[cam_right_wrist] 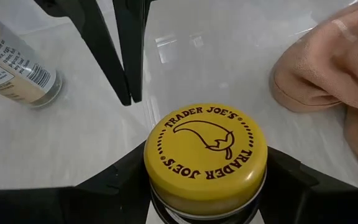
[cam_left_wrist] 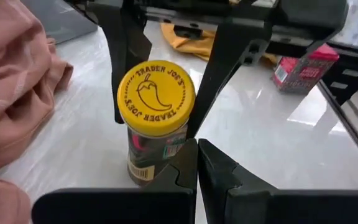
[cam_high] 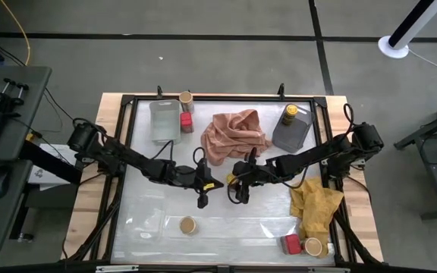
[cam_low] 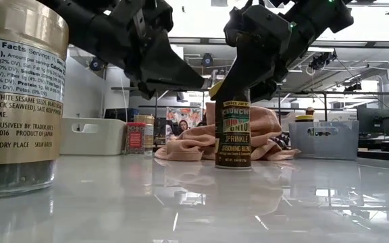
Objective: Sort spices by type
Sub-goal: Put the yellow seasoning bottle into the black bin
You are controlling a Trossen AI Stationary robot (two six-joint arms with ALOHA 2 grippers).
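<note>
right end effector [cam_high: 239,182]: clamped on yellow-lidded jar [cam_right_wrist: 205,154], mid-table | left end effector [cam_high: 202,199]: fingers together, empty, just beside

I am reaching both my arms to the middle of the table [cam_high: 226,216]. My right gripper [cam_high: 240,182] is sitting over a yellow-lidded jar [cam_high: 233,178], which is mostly hidden under it. My left gripper [cam_high: 202,188] is just beside it, on its left. The pink cloth [cam_high: 234,135] is lying beyond them. One tan-lidded jar [cam_high: 187,224] is standing nearer, alone.
</note>
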